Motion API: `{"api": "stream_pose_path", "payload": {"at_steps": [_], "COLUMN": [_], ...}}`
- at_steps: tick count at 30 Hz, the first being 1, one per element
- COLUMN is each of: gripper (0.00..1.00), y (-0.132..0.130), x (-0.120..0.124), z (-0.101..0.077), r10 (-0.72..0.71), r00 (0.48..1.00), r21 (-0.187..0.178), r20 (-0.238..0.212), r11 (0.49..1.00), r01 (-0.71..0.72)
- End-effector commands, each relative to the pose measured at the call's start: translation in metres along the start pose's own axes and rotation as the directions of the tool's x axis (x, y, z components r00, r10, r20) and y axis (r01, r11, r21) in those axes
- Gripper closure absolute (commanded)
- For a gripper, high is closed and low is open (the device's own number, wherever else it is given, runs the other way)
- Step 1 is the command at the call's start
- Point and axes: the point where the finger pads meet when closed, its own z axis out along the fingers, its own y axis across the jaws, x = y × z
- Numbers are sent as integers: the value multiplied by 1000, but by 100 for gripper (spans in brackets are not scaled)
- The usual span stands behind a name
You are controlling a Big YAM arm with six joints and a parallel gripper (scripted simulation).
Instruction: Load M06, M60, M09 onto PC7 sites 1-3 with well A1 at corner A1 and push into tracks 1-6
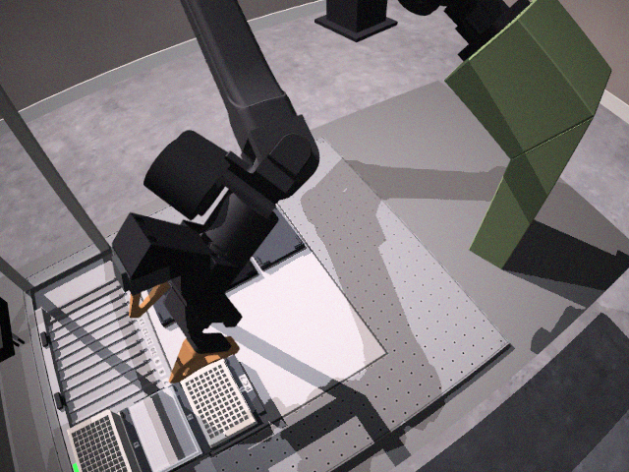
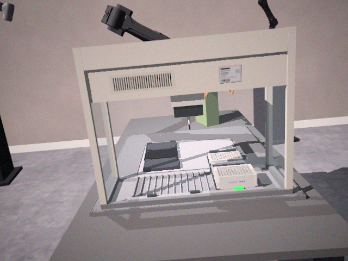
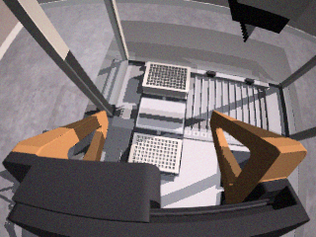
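Overhead, perforated deck, grey speckled floor

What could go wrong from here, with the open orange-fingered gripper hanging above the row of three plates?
1. The open orange-fingered gripper holds nothing and hangs beside the instrument's beige frame post; a careless descent may strike it.
2. The white 96-well plate, the pale grey middle plate and the far white gridded block sit close together, so a wide finger could nudge a neighbour.
3. The dark plate carrier stands loaded and inside the ribbed loading rails.
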Motion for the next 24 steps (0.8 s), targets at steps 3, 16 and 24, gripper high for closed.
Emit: {"api": "stream_pose_path", "payload": {"at_steps": [3, 16, 24], "gripper": [0, 0, 0], "y": [8, 26, 26], "x": [-15, 20, 30], "z": [-27, -62, -80], "r10": [21, 11, 15], "r00": [999, 999, 999], "r21": [-2, -16, -10], "r20": [50, 37, 43], "r11": [1000, 1000, 1000], "r01": [-21, -10, -14]}}
